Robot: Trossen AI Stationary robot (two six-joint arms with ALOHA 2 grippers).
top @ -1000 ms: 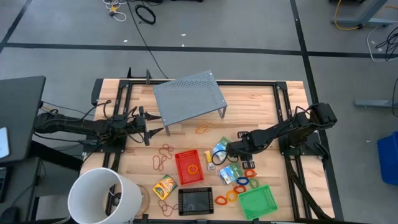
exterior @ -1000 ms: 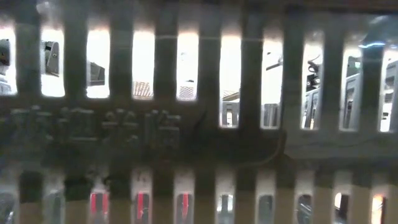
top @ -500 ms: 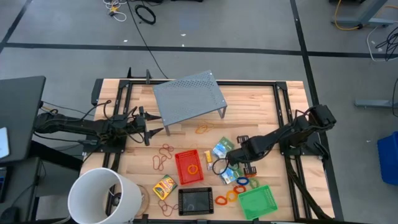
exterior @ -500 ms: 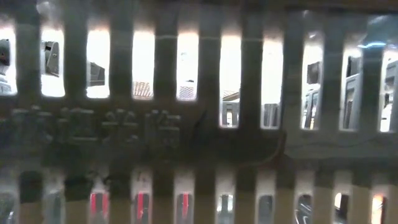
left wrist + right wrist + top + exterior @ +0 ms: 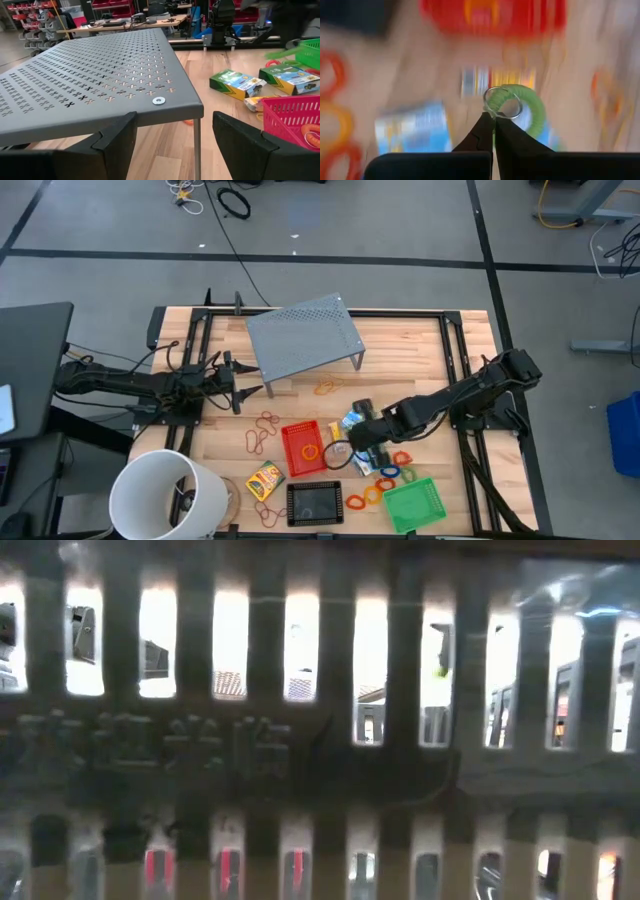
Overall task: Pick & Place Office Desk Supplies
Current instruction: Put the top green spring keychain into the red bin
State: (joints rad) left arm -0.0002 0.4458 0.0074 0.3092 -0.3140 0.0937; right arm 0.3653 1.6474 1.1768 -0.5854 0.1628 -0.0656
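Pinching a green ring tight in the right gripper, just beside the red tray (tray being the nearer drop spot). Waiting far off, left gripper wide open, holding nothing.

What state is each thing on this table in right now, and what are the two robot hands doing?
Right gripper: jaws shut on the green ring, beside the red tray.
Left gripper: jaws open, empty, by the grey riser.
Red tray: upright, one orange ring inside.
Green tray: upright, looks empty.
Black tray: upright.
Crayon box: lying flat.
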